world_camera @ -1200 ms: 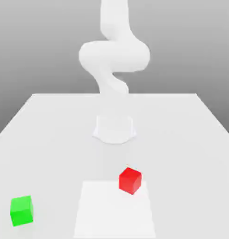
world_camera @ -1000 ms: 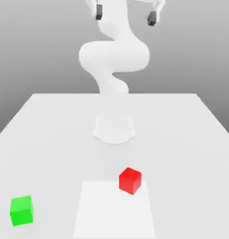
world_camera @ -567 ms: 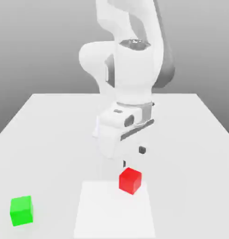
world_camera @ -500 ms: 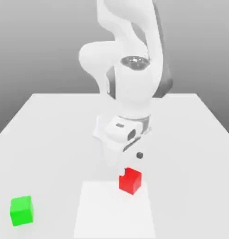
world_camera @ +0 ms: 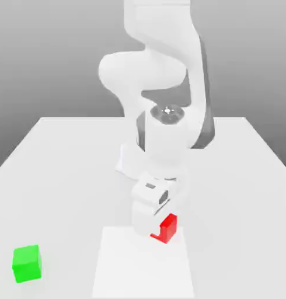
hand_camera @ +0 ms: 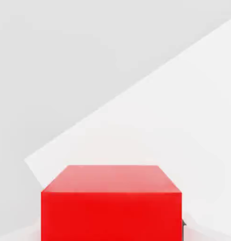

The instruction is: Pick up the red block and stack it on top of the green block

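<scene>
A white robot arm lowers its two-finger gripper (world_camera: 157, 230) around a small, plain, bright red cube (world_camera: 167, 229) resting on a pale square patch (world_camera: 142, 268) of the white table (world_camera: 69, 169). Whether the fingers are parted or pressing cannot be told. The cube looks rigid, light and smooth-faced, likely best pinched across two opposite flat sides near mid-height. A matching bright green cube (world_camera: 26, 263) sits well apart, toward the exterior view's left.
</scene>
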Robot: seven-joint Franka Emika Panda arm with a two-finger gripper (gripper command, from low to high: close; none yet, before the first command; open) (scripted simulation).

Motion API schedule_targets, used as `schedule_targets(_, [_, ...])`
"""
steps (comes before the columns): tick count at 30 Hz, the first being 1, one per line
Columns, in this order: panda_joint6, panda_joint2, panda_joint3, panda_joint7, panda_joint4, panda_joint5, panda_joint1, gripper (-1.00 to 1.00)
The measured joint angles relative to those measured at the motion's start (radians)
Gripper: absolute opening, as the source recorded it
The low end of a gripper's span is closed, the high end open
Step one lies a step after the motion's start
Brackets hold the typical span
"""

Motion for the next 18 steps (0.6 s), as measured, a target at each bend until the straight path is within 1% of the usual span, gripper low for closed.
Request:
schedule_targets(4, [-0.121, -0.142, -0.008, 0.027, -0.02, -0.039, -0.004, -1.0])
schedule_targets(6, [-0.171, -0.177, -0.018, 0.054, -0.006, -0.034, -0.019, -1.0])
schedule_targets(8, [-0.206, -0.162, -0.046, 0.112, 0.042, -0.005, -0.051, -1.0])
schedule_targets(12, [-0.266, -0.103, -0.103, 0.256, 0.159, 0.043, -0.161, -1.0])
schedule_targets(18, [-0.354, -0.007, -0.194, 0.511, 0.338, 0.07, -0.298, -1.0])
